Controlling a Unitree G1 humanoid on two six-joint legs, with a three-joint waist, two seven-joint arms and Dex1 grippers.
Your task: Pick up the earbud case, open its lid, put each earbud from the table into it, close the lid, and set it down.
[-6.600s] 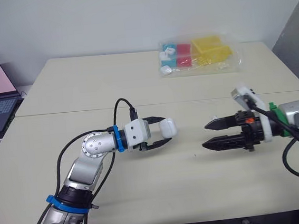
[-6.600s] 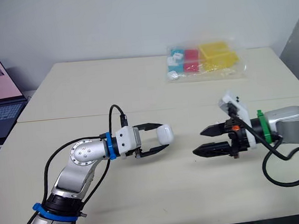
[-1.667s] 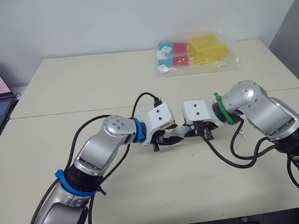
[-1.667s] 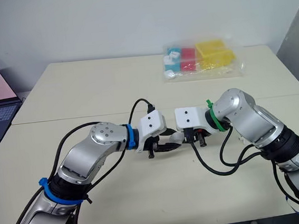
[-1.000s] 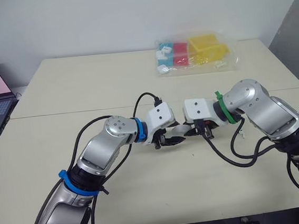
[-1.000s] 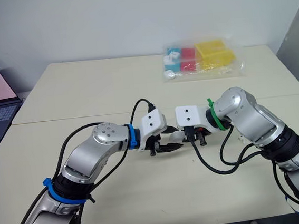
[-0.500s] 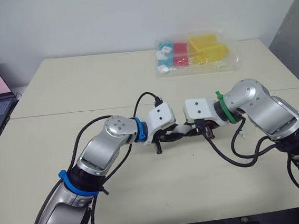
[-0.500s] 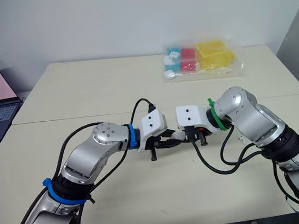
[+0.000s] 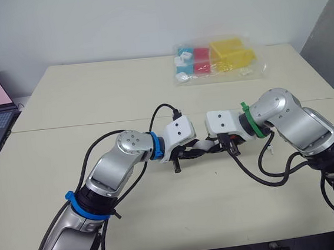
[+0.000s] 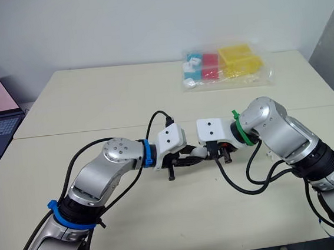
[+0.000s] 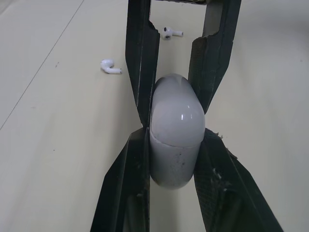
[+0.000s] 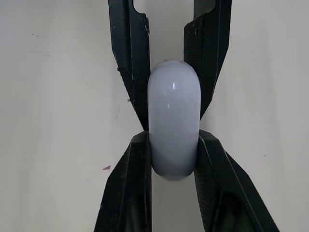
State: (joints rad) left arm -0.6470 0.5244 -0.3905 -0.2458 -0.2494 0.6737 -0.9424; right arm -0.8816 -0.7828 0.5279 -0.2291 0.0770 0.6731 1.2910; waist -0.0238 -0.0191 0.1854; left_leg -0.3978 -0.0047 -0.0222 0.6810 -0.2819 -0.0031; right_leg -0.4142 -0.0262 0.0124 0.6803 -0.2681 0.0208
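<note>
Within the left pincer [image 11: 174,139], a glossy white earbud case [image 11: 176,118] seems closed.

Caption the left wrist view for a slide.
Left gripper and right gripper both grip the earbud case; two earbuds lie loose on the table beyond.

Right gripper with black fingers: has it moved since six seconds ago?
Yes: leftward relative to the clear bag of coloured blocks, the right gripper now clamps the white earbud case.
</note>
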